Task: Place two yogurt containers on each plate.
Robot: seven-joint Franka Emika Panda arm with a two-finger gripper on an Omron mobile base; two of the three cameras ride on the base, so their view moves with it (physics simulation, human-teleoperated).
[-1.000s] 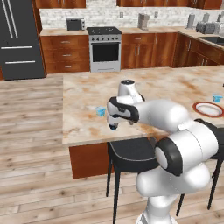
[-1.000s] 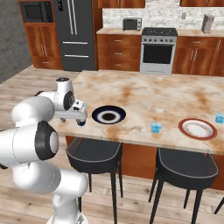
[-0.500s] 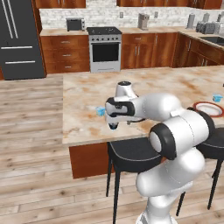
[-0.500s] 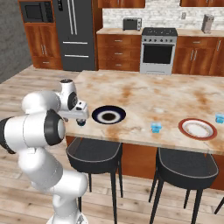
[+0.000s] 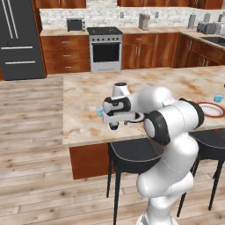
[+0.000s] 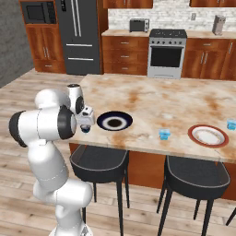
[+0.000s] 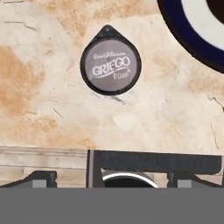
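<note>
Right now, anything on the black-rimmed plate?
Nothing visible on the black-rimmed plate: its white ring and dark centre show bare. The arm covers most of it in the left base view. The navy yogurt cup sits beside it.

A white robot arm reaches over a marble-topped island desk (image 5: 88,94) in a wood-panelled kitchen, its claw (image 5: 114,126) poised low above the near edge with its jaws spread wide and nothing between them. A small light-blue yogurt cup (image 5: 99,112) sits on the desk just beside the claw, while a red-rimmed plate (image 5: 212,110) and another blue cup (image 5: 218,98) lie well apart at the far right. Black stools (image 5: 132,154) stand below the edge.
</note>
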